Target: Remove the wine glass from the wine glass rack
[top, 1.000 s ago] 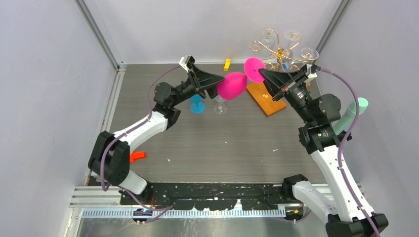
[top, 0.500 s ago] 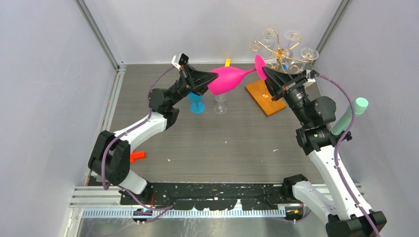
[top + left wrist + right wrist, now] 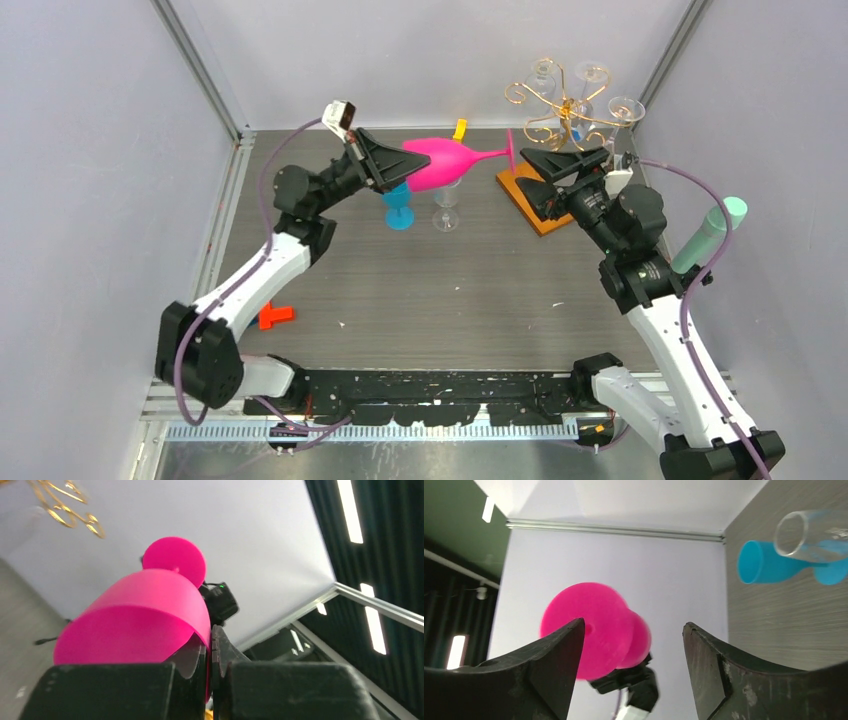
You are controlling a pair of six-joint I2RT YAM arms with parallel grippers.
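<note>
A pink wine glass [image 3: 435,165] hangs sideways in the air, its foot [image 3: 511,152] pointing toward the rack. My left gripper [image 3: 398,166] is shut on the bowl's rim; in the left wrist view the rim [image 3: 202,625] sits pinched between the pads, gripper [image 3: 212,636]. My right gripper [image 3: 533,172] stands open just right of the foot, apart from it; its wrist view shows the foot [image 3: 589,630] beyond the spread fingers, gripper [image 3: 634,630]. The wine glass rack [image 3: 565,100], gold wire on an orange-brown base [image 3: 520,185], still carries clear glasses [image 3: 590,75].
A blue glass [image 3: 400,212] and a clear glass [image 3: 446,212] stand on the table under the pink one. A yellow block [image 3: 460,130] lies at the back. An orange-red piece [image 3: 275,316] lies front left. A mint-green cylinder [image 3: 715,230] leans by the right wall.
My right gripper let go of the pink glass's foot and opened wide. The left arm, now shut on the rim, drew the glass leftward and turned it level.
</note>
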